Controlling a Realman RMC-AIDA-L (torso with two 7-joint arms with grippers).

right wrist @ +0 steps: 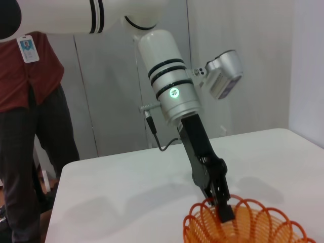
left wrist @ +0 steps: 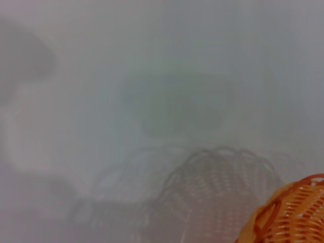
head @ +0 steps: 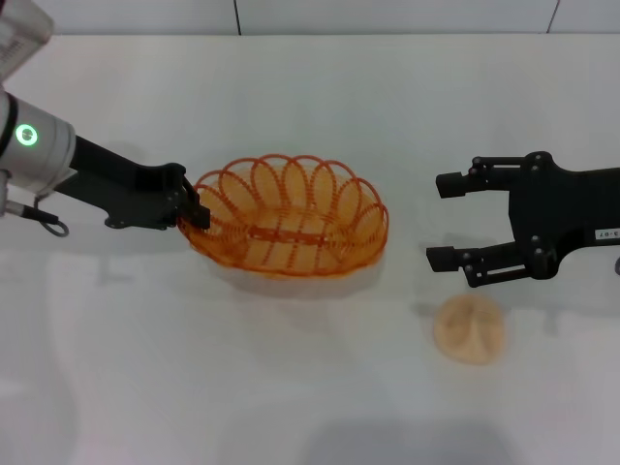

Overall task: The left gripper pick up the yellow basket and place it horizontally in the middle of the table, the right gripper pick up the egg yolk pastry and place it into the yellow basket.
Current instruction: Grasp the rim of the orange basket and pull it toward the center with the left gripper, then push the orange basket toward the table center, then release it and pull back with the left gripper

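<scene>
1. White counter (head: 291, 387) fills the head view, with a pale wall behind it and a person in a red shirt (right wrist: 30, 76) standing at its far end in the right wrist view
2. Yellow basket (head: 289, 215) is the landmark, sitting about mid-counter with its long axis running across; its shadow shows on the counter in the left wrist view, where a corner of the basket (left wrist: 291, 215) peeks in
3. Left tool (head: 194, 215) is on the basket's left rim, fingers pinched narrow on the wire; the right wrist view shows the same tool (right wrist: 225, 212) gripping the scalloped edge
4. Right tool (head: 444, 221) hangs well to the right of the basket, fingers spread wide, holding nothing
5. Egg yolk pastry (head: 470, 329) lies on the counter, to the right of the basket and nearer the robot, below the right tool
</scene>
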